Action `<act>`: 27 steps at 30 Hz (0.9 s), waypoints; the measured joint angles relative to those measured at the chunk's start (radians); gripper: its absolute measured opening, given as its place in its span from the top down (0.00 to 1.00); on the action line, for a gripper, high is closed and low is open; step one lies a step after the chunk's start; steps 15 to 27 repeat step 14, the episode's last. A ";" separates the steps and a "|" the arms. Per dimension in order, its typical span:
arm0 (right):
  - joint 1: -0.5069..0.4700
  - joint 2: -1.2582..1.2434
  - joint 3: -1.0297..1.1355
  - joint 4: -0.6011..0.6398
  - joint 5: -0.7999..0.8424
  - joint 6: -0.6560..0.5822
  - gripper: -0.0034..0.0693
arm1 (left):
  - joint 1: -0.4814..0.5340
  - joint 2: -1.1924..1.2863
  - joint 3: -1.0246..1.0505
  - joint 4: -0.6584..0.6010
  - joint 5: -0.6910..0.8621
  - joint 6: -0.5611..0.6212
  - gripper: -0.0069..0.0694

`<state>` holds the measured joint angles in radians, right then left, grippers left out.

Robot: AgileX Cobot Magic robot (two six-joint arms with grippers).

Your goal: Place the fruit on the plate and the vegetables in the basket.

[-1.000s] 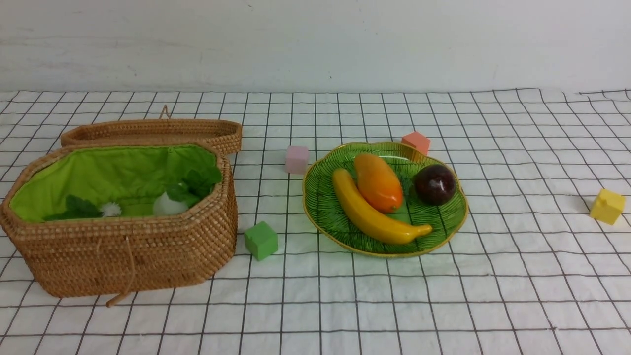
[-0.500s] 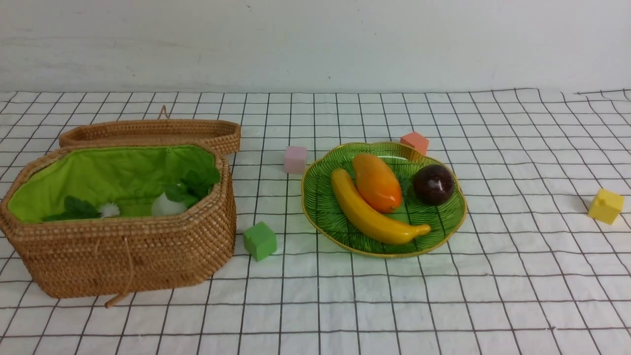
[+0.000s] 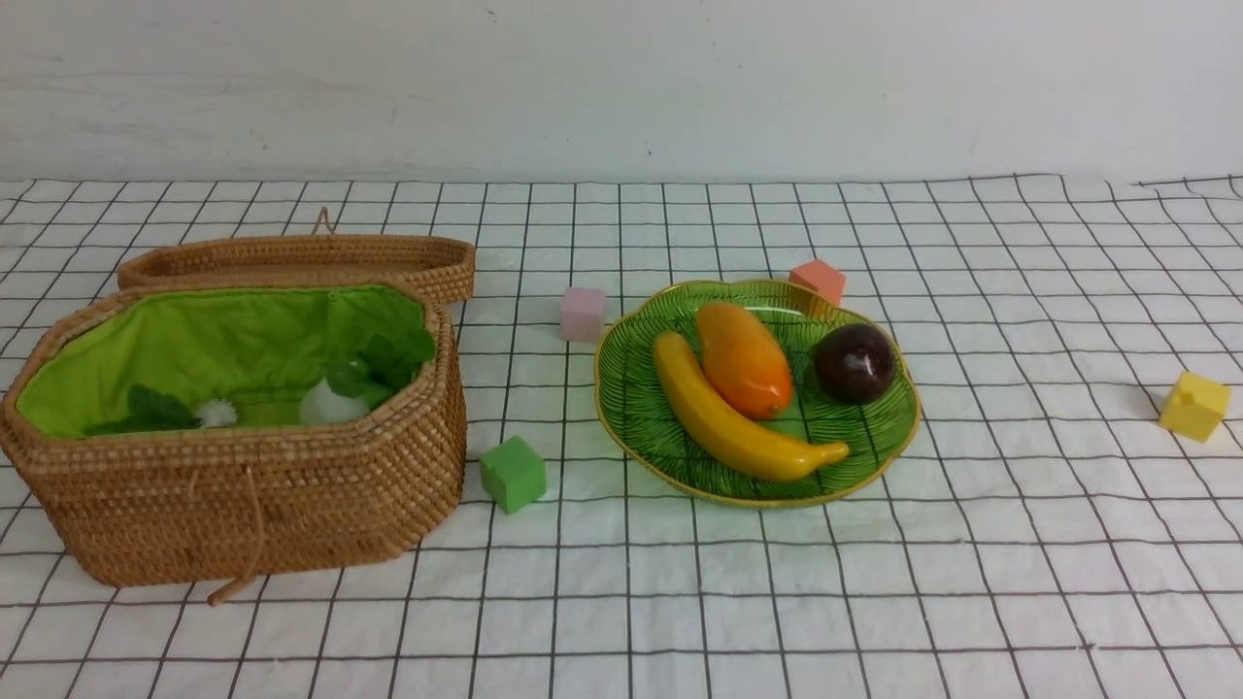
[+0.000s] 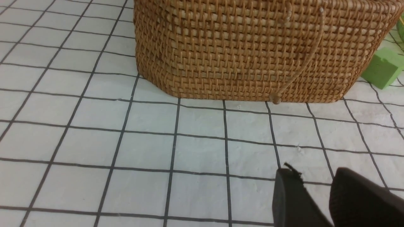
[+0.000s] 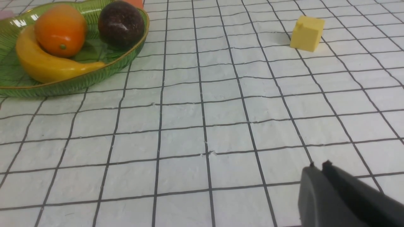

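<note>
While your left gripper (image 4: pixel 315 179) hung narrowly parted and empty over the cloth, the brown woven rattan basket (image 4: pixel 252 50) stood near ahead. Your right gripper (image 5: pixel 318 170) was shut on nothing, the green ribbed glass plate (image 5: pixel 126 60) well apart, bearing the fruit.

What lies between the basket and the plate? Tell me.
In the front view, a green cube sits on the cloth between basket and plate, touching neither.

Front view faces the whole cloth from the robot's side. Left wrist view sits low, close to the basket (image 4: pixel 252 50); right wrist view shares the plate (image 5: pixel 126 60).
</note>
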<state>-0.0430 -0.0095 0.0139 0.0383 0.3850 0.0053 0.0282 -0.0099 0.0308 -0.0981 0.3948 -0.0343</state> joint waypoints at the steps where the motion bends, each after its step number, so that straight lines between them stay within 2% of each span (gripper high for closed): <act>1: 0.000 0.000 0.000 0.000 0.000 -0.005 0.90 | 0.000 0.000 0.000 0.000 0.000 0.000 0.66; 7: 0.000 0.000 0.000 0.000 0.000 0.000 0.89 | -0.001 0.000 0.000 0.000 0.000 0.000 0.65; 13: 0.000 0.000 0.000 0.000 0.000 0.000 0.87 | -0.057 0.000 0.000 0.000 0.000 0.000 0.65; 27: 0.000 0.000 0.000 0.000 0.000 -0.005 0.87 | -0.058 0.000 0.000 0.000 0.000 0.000 0.65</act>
